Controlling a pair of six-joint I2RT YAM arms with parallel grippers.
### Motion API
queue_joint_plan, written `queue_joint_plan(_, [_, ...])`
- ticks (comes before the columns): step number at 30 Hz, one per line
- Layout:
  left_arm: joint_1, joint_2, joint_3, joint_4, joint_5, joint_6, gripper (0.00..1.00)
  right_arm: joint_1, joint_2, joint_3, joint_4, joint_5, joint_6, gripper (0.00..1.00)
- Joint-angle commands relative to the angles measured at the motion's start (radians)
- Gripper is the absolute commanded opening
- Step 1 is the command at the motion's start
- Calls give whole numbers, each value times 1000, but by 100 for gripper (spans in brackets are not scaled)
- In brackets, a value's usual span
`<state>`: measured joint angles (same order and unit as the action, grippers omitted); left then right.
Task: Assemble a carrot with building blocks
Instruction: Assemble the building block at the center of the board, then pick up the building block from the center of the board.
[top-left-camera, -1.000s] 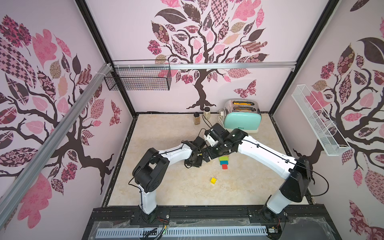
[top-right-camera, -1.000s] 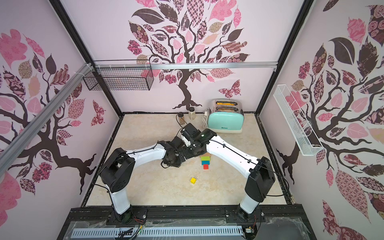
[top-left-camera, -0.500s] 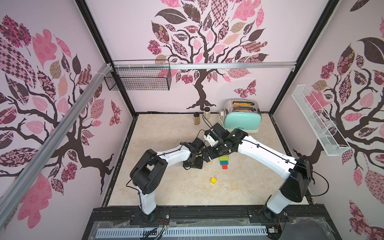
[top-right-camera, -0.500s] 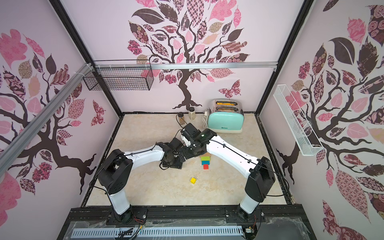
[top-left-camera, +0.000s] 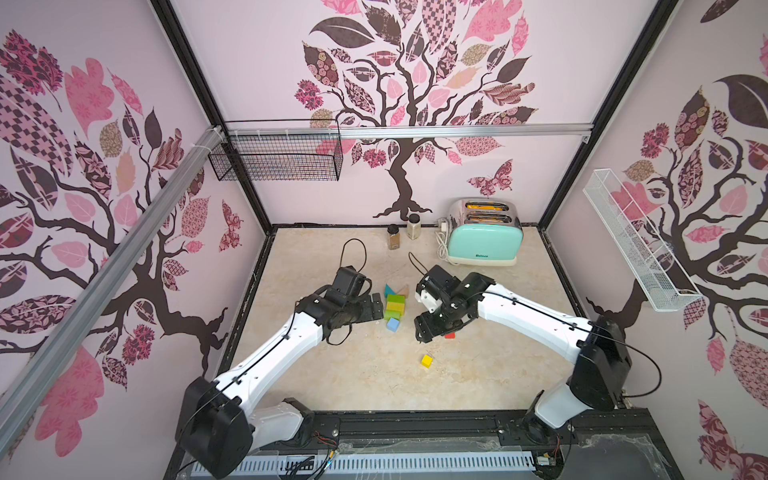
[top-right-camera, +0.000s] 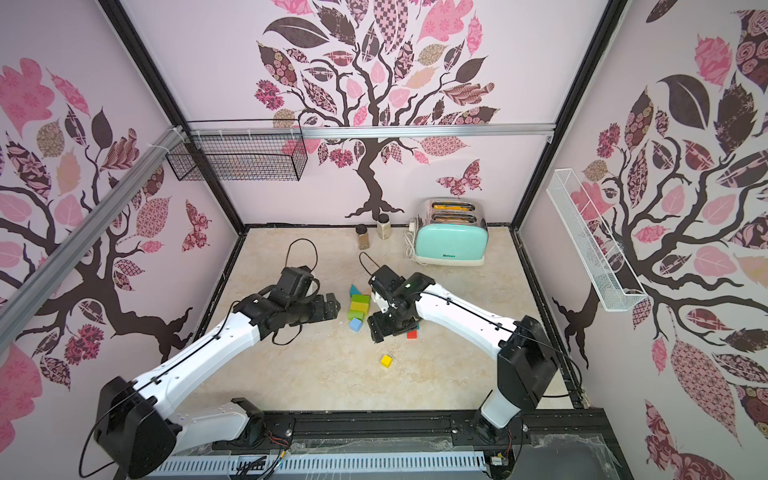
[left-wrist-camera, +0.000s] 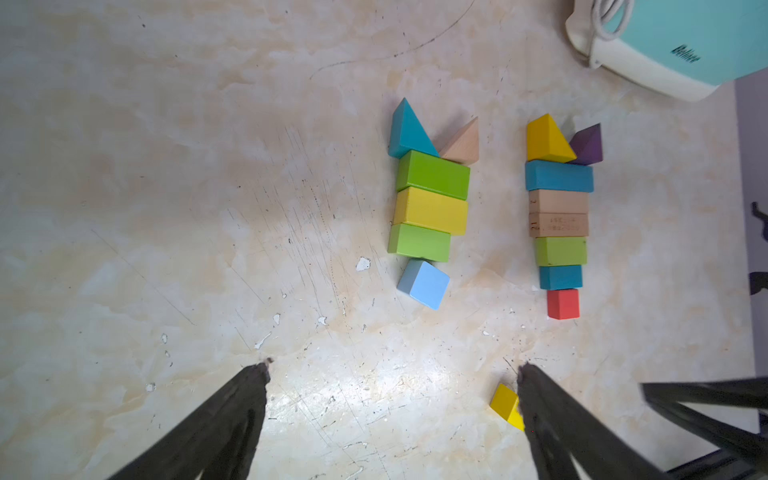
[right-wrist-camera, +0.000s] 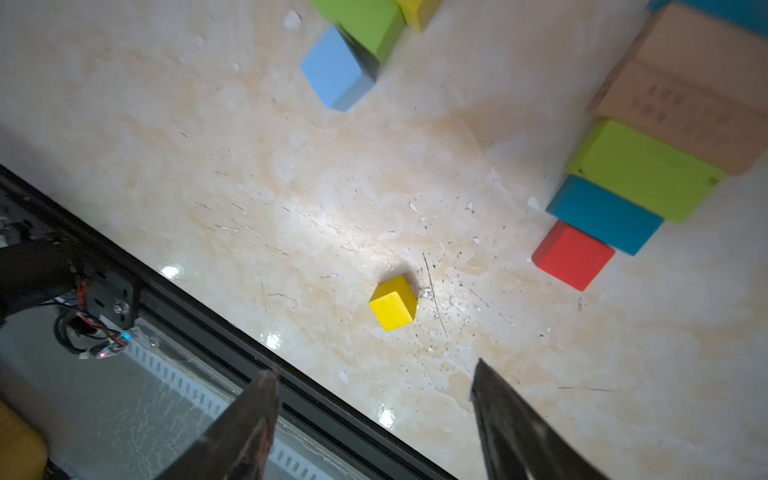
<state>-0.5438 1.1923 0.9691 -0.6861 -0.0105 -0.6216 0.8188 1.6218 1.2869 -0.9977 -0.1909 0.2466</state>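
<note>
Left hand (left-wrist-camera: 390, 368) now spread wide, empty, drawn back from light blue wooden cube (left-wrist-camera: 424, 284). Cube lies skewed at tip of green-and-yellow wooden brick row (left-wrist-camera: 430, 210) on bench (left-wrist-camera: 166, 166). That carrot looks complete. Right hand (right-wrist-camera: 374, 370) apart, empty.

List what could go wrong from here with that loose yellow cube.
1. The light blue cube lies twisted at its column's tip; straightening it could push the green brick beside it askew.
2. The open right tool hangs near the yellow cube, with the red cube close by; a wide approach could knock that tip.
3. The open left tool points at the same area, so the arms could clash.
</note>
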Motion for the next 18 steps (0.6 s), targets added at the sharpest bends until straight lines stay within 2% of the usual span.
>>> queue_joint_plan(1, [1,-48,-17,-4,5,-44,98,45,36,-24,99,22,-2,73])
queue_joint_plan(6, [0,-112,-57,-1,22,-78,98,106,136,-45,130,117,-31,69])
queue_joint_plan(11, [1,-154,-91,0,28,-96,98,120,155,-89,132,180,-24,67])
queue_joint_plan(18, [1,-166,-116,10,36,-115,98,128,157,-128,142,166,-31,65])
